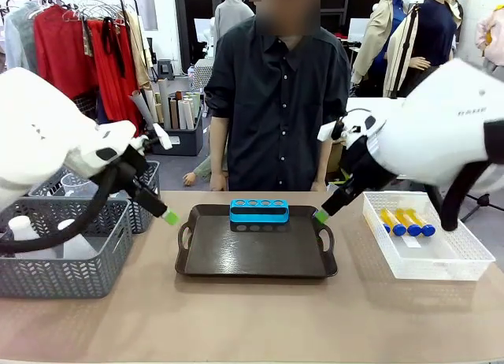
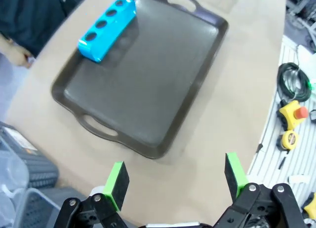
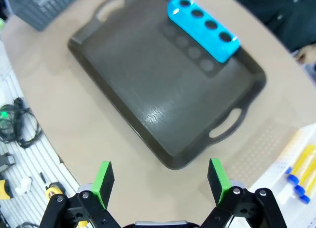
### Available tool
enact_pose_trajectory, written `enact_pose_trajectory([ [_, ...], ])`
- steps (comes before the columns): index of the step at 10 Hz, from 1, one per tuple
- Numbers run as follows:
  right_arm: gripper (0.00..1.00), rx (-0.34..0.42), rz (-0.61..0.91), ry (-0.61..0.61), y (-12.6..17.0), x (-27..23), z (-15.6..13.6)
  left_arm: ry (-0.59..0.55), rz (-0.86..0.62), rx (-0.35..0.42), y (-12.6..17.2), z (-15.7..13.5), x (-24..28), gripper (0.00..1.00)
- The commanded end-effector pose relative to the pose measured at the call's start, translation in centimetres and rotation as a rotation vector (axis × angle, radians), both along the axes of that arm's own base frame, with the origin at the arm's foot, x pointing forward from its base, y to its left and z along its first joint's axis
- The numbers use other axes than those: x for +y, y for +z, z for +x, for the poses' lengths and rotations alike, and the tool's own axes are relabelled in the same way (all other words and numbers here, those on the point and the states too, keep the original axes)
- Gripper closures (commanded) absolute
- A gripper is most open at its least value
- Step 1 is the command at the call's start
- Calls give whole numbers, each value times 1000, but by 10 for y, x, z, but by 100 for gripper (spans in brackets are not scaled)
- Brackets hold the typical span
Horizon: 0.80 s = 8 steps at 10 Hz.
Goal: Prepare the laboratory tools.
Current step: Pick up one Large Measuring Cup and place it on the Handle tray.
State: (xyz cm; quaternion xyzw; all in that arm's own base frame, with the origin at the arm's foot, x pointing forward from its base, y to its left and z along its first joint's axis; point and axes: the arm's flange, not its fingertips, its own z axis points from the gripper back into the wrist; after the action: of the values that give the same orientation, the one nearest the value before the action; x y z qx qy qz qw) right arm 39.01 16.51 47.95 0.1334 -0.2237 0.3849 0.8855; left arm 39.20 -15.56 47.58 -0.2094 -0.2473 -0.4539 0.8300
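A blue tube rack (image 1: 259, 211) with empty holes stands at the far edge of the dark tray (image 1: 256, 258). Three tubes of yellow liquid with blue caps (image 1: 405, 221) lie in the white lattice bin (image 1: 429, 258) at the right. In the grey baskets at the left sit two white flasks (image 1: 24, 228) and two clear beakers (image 1: 75, 187). My left gripper (image 1: 170, 217) hovers open just left of the tray, holding nothing. My right gripper (image 1: 320, 216) hangs open by the tray's far right corner. Each wrist view looks down on the rack (image 2: 106, 28) (image 3: 203, 28) past an open gripper (image 2: 176, 176) (image 3: 160, 176).
A person in a dark shirt (image 1: 276, 104) stands at the far side of the table, hands down. Two grey mesh baskets (image 1: 67, 258) take up the table's left end. Bare tabletop (image 1: 252, 317) runs along the near edge. Cables and tools (image 2: 291, 114) lie beyond the table's edge.
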Motion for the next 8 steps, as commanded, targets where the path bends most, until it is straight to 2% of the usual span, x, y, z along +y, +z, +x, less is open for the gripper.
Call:
enact_pose_trajectory([
  [1,0,3,49,55,23,-12,15,-30,-37,-80,13,15,0,0],
  [3,0,-36,97,83,52,-22,18,-5,-74,-185,35,22,2,0],
  [4,0,-54,126,92,63,-27,18,10,-86,-211,43,24,2,0],
  [6,0,-116,194,111,80,-40,14,45,-83,-251,56,26,-2,0],
  [8,0,-190,216,110,93,-51,8,43,-105,-252,70,26,-6,0],
])
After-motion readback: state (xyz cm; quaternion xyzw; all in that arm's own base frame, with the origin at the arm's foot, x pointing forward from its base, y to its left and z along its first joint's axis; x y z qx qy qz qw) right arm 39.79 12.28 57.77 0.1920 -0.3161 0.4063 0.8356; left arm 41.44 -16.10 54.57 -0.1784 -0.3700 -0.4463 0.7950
